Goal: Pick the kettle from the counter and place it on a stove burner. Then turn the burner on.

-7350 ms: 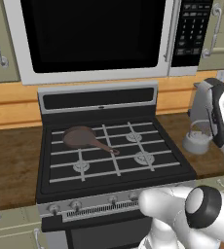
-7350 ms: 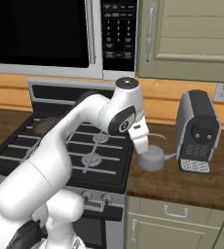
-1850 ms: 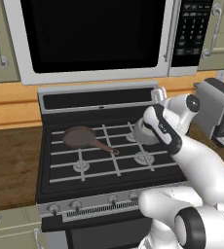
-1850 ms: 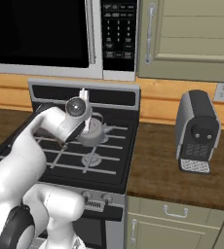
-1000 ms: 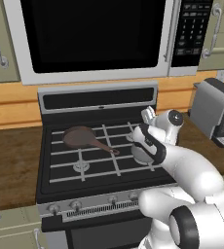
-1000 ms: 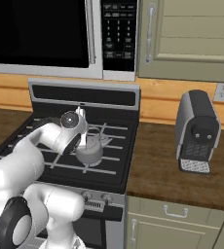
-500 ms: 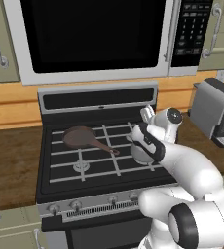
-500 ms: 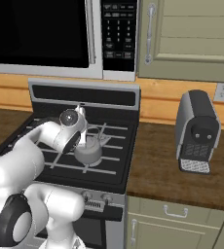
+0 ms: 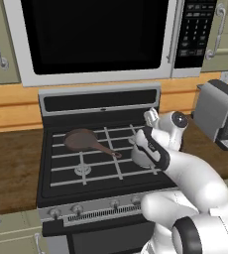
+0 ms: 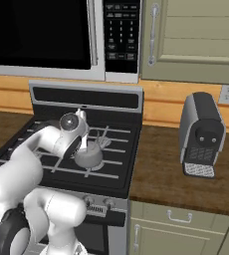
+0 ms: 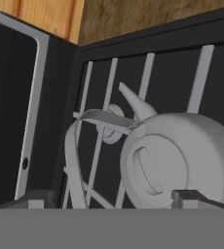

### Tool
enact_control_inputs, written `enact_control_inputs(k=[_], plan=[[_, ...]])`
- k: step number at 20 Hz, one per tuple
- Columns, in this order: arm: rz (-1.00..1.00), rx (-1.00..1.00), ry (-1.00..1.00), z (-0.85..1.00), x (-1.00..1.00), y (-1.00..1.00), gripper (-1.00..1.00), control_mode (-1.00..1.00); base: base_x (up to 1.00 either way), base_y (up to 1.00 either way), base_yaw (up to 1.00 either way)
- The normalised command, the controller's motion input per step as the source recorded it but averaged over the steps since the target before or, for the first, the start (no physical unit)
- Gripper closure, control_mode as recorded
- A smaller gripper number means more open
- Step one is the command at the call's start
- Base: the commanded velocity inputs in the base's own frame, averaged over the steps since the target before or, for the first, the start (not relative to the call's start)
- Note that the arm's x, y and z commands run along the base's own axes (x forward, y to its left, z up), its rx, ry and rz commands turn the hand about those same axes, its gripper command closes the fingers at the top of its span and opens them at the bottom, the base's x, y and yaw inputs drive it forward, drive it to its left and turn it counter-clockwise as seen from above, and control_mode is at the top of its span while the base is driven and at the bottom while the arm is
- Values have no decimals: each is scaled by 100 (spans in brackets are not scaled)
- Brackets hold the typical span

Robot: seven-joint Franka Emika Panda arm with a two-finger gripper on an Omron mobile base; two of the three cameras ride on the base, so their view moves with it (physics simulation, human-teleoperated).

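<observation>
Gripper [image 11: 111, 197]: fingertips spread wide to either side of the kettle [image 11: 175, 155], not touching it, jaws released. Kettle: pale grey, squat, seated on the stove [image 9: 51, 181] grate over the front right burner, handle [image 11: 84, 131] arched clear of the body, spout [image 11: 133, 102] aimed toward the stove's back panel; seen also in the right base view [image 10: 89, 155] just below the hand. Burner [image 11: 111, 129]: a round pale cap visible beyond the kettle, under the grate bars. Pan [image 9: 81, 140]: brown, on the stove's rear left grate, handle pointing toward the stove's centre, well apart from the kettle. Knobs [image 9: 115, 203]: small, silver, in a row along the stove's front edge. Counter [image 10: 186, 187]: dark wood grain, right of the stove, carrying a grey coffee machine [image 10: 202, 134]. Microwave [image 9: 96, 37]: mounted above the stove.
</observation>
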Motion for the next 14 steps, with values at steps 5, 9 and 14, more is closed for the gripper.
enact_control_inputs(k=[5,9,14], plan=[[2,0,-4,35,-24,0,-100,-100,0,0,0],[7,0,-6,71,-6,2,-100,-100,0,0,0],[10,0,-6,83,-23,1,-100,-100,0,0,0]])
